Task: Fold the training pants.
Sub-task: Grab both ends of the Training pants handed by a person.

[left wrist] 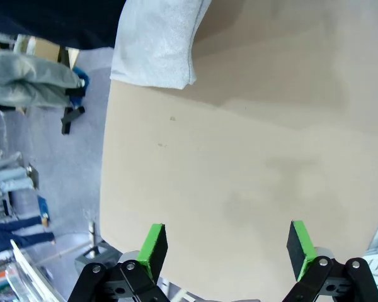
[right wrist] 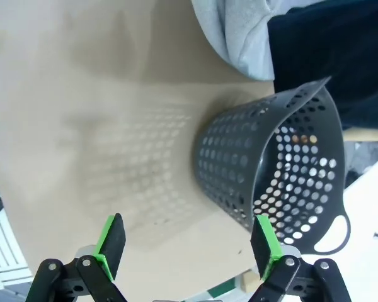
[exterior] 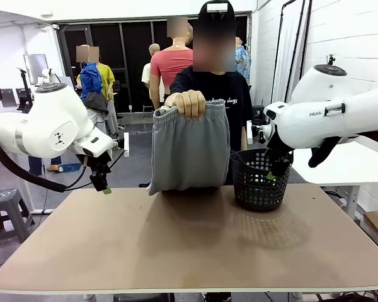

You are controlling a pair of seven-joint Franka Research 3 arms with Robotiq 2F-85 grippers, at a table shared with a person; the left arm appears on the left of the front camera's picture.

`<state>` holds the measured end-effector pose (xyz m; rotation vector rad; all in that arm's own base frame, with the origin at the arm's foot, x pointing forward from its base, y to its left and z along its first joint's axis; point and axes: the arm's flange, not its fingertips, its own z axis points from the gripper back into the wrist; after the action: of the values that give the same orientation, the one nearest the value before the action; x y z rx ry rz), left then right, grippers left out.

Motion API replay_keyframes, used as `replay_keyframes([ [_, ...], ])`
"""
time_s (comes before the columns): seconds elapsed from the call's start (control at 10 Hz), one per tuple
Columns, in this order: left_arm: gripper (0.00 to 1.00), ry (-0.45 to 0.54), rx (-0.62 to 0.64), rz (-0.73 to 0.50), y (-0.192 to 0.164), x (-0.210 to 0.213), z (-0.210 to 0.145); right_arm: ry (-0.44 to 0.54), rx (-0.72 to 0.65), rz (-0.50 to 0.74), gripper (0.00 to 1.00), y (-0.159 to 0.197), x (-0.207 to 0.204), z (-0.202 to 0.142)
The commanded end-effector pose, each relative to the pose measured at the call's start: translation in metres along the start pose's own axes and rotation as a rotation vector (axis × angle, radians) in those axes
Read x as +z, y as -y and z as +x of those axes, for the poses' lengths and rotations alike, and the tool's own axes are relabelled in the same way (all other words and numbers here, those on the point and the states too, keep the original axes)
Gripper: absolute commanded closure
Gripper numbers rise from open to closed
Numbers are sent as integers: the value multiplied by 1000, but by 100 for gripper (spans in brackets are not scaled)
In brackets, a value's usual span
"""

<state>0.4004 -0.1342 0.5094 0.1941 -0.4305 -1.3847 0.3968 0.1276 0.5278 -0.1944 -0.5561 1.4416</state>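
Right arm (exterior: 315, 123): dark capitals "FRA…" are printed on the white casing, the remainder being cut off.
Shirt (exterior: 239, 94), black: pale script is carried, too small to be read.

Across from me the light grey pants (exterior: 189, 151) hang upright, their gathered waistband pinched at the top in a person's hand (exterior: 189, 104) and their lower edge resting on the table's (exterior: 176, 245) far side.
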Motion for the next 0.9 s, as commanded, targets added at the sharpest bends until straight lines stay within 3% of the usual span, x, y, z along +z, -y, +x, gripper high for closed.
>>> replay_keyframes([
  [0.0, 0, 74, -144, 1, -17, -7, -6, 65, 62, -1, 0, 10, -16, -3],
  [0.8, 0, 419, -230, -15, -28, -18, 1, 385, 113, 27, 0, 28, -37, 0],
])
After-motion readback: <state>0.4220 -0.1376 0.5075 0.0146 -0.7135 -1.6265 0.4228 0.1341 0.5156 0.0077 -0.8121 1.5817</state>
